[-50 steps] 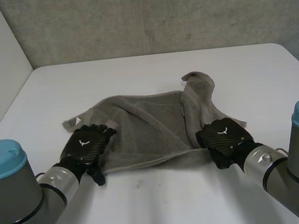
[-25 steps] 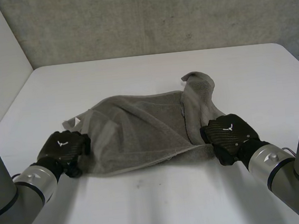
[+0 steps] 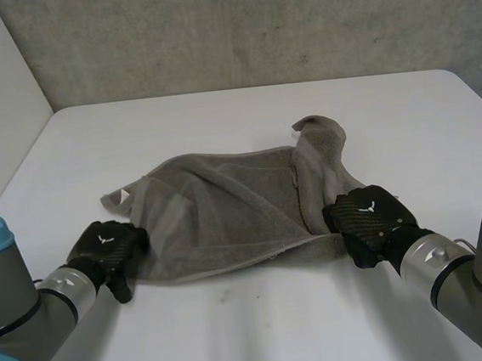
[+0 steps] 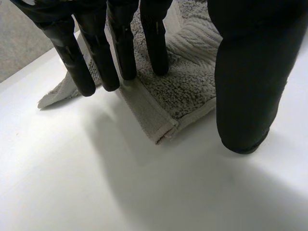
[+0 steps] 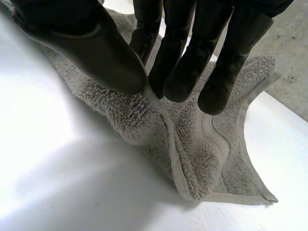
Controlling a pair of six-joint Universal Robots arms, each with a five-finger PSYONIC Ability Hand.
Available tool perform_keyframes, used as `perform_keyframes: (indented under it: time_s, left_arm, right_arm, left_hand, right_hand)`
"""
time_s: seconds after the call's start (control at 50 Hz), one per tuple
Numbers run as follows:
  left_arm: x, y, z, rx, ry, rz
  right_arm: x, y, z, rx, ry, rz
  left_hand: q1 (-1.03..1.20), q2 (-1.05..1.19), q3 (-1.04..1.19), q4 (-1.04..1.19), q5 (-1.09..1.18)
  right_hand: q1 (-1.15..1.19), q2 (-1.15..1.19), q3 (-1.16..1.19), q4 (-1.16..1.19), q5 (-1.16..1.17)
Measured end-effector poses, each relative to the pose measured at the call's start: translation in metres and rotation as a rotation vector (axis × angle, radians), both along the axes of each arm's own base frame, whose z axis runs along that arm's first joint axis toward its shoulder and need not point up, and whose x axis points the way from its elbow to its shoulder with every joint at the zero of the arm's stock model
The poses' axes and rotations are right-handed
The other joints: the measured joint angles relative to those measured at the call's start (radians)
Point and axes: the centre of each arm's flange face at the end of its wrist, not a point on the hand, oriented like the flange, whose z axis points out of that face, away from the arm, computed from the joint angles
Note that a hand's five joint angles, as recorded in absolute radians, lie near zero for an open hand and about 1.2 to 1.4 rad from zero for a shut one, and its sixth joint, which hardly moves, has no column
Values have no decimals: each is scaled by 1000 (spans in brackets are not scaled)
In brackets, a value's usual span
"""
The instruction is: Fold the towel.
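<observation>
Counting first: one rumpled grey terry towel (image 3: 227,212), lying across the middle of the one white bench (image 3: 264,332); two black robot hands, one at each near end of it; one small white tag (image 3: 124,194) at the towel's far left corner, too small to read; a small white emblem (image 3: 101,239) on the back of each hand, with no lettering legible.

Left hand (image 3: 106,245) at the towel's near left corner; in its wrist view the fingers (image 4: 122,48) are straight, tips set down on the hem close to the corner; thumb (image 4: 243,86) held wide of them, its tip on bare bench beside the edge; the hand rests open on the cloth.

Right hand (image 3: 366,215) at the near right edge; fingers (image 5: 180,72) and thumb (image 5: 96,48) drawn narrow together, nipping a raised ridge of pile between them.

Far right part of the towel turned up in a flap (image 3: 318,139); what lies under it is hidden; in the head view the hand backs cover the fingertips.
</observation>
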Motion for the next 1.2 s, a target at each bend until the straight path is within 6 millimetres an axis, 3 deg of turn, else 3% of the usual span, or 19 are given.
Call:
perform_keyframes:
  time_s: [0.48,0.9,0.98,1.06,1.2]
  left_arm:
    - [-6,-26,0,-57,22,6]
    - [-11,-23,5,-27,99,25]
    - [-12,-21,3,-19,96,21]
    - [-13,-16,1,-9,90,11]
    - [-14,-9,-1,3,83,0]
  right_arm:
    - [2,1,-4,11,2,22]
    - [2,0,-9,24,11,23]
    - [2,0,-9,24,11,23]
    - [2,0,-9,24,11,23]
    - [2,0,-9,23,11,23]
  left_hand:
    - [170,168,167,169,165]
    - [483,485,483,487,483]
    - [407,406,406,409,410]
    - [204,199,200,201,200]
    - [126,123,123,125,123]
  right_hand:
    - [0,0,0,0,0]
    - [0,0,0,0,0]
    - [0,0,0,0,0]
    - [0,0,0,0,0]
    - [0,0,0,0,0]
